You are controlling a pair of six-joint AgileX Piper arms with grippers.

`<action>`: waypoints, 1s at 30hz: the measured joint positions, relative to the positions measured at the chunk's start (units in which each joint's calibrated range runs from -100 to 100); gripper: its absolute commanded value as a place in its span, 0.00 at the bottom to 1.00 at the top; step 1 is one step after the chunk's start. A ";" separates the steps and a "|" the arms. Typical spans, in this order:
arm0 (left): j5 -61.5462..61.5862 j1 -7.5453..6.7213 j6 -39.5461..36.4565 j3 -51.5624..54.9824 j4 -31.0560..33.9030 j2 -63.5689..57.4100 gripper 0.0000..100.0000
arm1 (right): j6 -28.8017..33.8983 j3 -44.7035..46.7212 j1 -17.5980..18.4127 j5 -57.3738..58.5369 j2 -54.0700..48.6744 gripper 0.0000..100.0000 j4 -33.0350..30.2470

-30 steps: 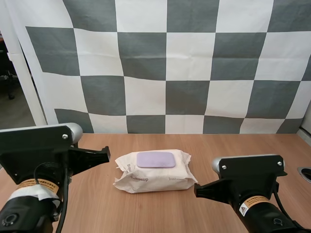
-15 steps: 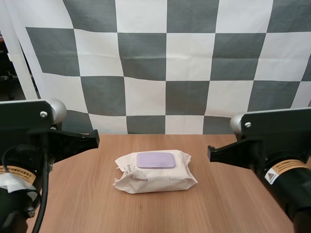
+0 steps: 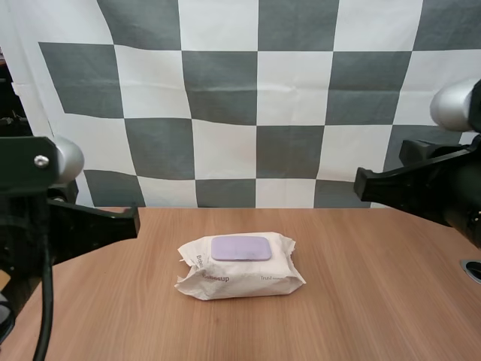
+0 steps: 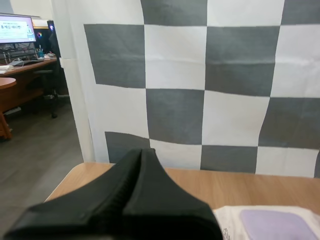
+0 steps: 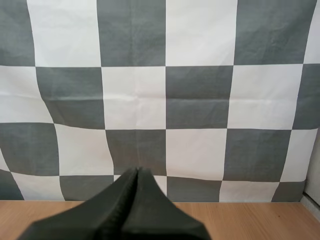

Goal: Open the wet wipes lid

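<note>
A white pack of wet wipes (image 3: 237,266) lies in the middle of the wooden table (image 3: 361,301), its lilac lid (image 3: 240,247) flat and closed on top. My left gripper (image 3: 134,220) hangs at the left, above the table and well clear of the pack. My right gripper (image 3: 361,183) is raised at the right, higher than the pack. In the left wrist view my fingers (image 4: 142,155) lie together as one dark wedge, with the pack's lid (image 4: 272,223) off to their right. The right wrist view shows my fingers (image 5: 136,172) pressed together over the table's far edge.
A round dark grommet (image 3: 473,268) sits in the table at the right edge. Bare wood lies all around the pack.
Both arms have risen and drawn outward, away from the pack. The pack has not moved and its lid stays closed.
</note>
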 measured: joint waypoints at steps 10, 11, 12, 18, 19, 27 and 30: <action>-0.71 0.05 14.63 0.13 -13.63 3.93 0.00 | -5.87 -0.27 0.00 -1.50 5.37 0.00 1.72; -0.71 0.05 16.17 0.13 -15.42 5.82 0.00 | -7.48 -0.27 0.00 -0.87 6.68 0.00 2.14; -0.71 0.05 17.72 0.13 -17.00 7.87 0.00 | -8.68 -0.27 0.00 -0.89 7.73 0.00 2.63; -2.50 0.05 26.70 0.13 -21.28 19.59 0.24 | -17.72 -0.27 0.00 1.89 16.33 0.00 3.11; -1.65 0.05 28.02 0.13 -21.87 21.16 0.38 | -19.22 -0.27 0.00 1.89 17.82 0.00 3.11; 1.94 0.05 38.56 0.13 -24.99 36.65 1.00 | -28.39 -0.27 0.00 -1.13 21.98 0.46 2.00; 2.06 0.05 40.83 0.13 -26.53 42.21 1.00 | -28.78 -0.27 0.00 -0.88 21.98 1.00 1.59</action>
